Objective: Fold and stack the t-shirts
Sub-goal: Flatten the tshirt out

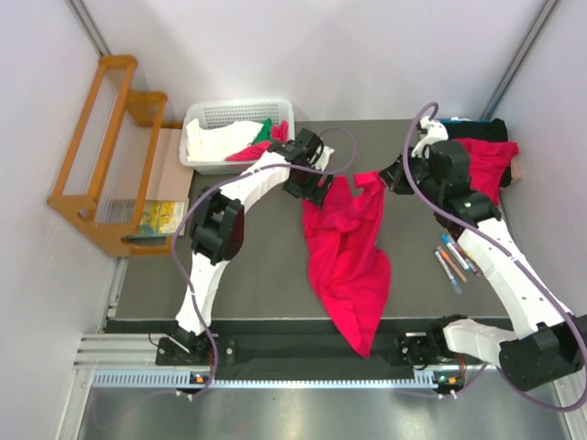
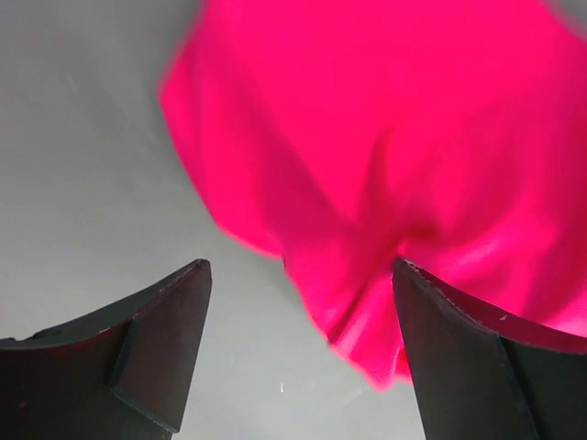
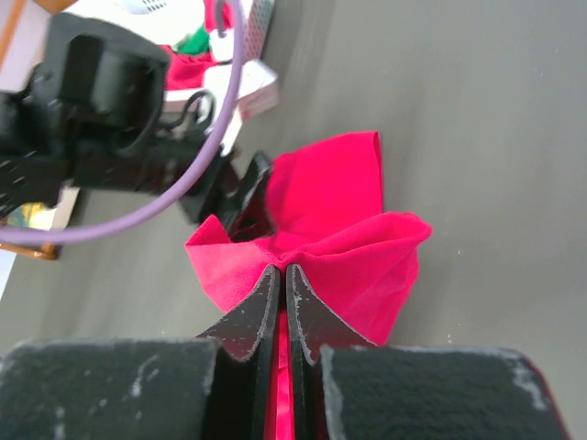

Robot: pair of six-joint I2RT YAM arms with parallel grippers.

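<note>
A crimson shirt [image 1: 348, 261] lies crumpled in a long, twisted strip on the dark table [image 1: 248, 266], right of the basket [image 1: 237, 115], with its lower tip at the near edge. Its top end rises in two peaks. The right hand [image 3: 282, 271] is pinched tight on one peak. The left hand [image 2: 301, 266], just right of the basket, is spread wide and grips nothing; cloth bulges beside one finger. A second red shirt [image 1: 491, 165] lies bunched far right of the basket.

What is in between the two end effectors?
The upper edge of the red t-shirt fills the gap between the left end effector and the right end effector, which is shut on it. The top external view shows this.
</note>
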